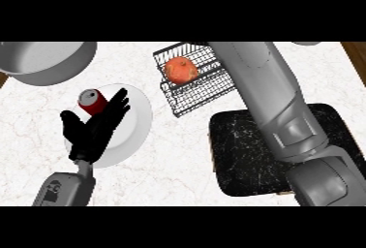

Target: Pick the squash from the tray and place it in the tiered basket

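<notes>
Squash [181, 69] lies in my tiered basket [204, 92] at twelve o'clock, looking round, stiff and smooth, best cupped around its middle; my left hand [95, 127] is open and empty, right hand hidden

Black wire basket [191, 92]; speckled stone tray [243, 145]; veined marble counter [178, 164]

Counter [178, 160]: white marble, faint pinkish veins.
Tray [243, 160]: black, white speckle.
Tiered basket [193, 92]: black wire.
Squash [181, 69]: orange-red, paler patches.
Can [91, 100]: red, silver top.
Plate [139, 121]: white.
Pot [46, 60]: grey.
Left hand [97, 128]: black.
Forearms [275, 97]: grey.
</notes>
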You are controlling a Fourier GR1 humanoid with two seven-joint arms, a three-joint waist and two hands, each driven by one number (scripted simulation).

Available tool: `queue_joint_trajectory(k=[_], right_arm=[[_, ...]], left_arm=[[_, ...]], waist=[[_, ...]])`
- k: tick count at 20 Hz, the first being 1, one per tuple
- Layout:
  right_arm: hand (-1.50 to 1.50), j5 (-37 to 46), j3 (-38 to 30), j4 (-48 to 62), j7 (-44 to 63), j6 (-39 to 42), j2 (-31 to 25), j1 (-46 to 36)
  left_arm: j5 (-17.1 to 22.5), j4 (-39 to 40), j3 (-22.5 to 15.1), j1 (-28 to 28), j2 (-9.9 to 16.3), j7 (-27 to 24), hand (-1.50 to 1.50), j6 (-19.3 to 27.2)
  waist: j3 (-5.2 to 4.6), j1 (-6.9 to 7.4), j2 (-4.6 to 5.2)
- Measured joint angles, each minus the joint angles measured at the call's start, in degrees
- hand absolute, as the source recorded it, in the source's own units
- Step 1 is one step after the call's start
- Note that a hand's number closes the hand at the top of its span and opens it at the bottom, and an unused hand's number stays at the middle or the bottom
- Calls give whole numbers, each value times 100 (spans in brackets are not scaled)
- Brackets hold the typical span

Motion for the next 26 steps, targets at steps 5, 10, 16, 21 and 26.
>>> queue_joint_trajectory(k=[5, 10, 16, 21, 26], right_arm=[[-150, -248, -446, 67, 200, -244, -424, 108], [-150, -394, -609, -119, 319, 344, -1259, 573], [-150, -768, -754, -498, 167, 2031, -2434, 1329], [-150, -1116, -964, -640, -33, 3465, -3477, 1922], [-150, -1396, -1304, -394, -414, 4564, -4479, 2402]], left_arm=[[6, 79, 80, 17, -18, -83, 0, 10], [-16, 80, 151, 104, -19, -101, 0, 57], [-63, 108, 184, 121, -45, -128, 0, 102], [19, 59, 261, 146, 33, -86, 0, -15], [-62, -43, 169, 224, -75, -92, 0, 44]], waist=[[0, -103, -21], [5, -216, -54], [8, -317, -72], [8, -303, -69], [9, -236, -46]])
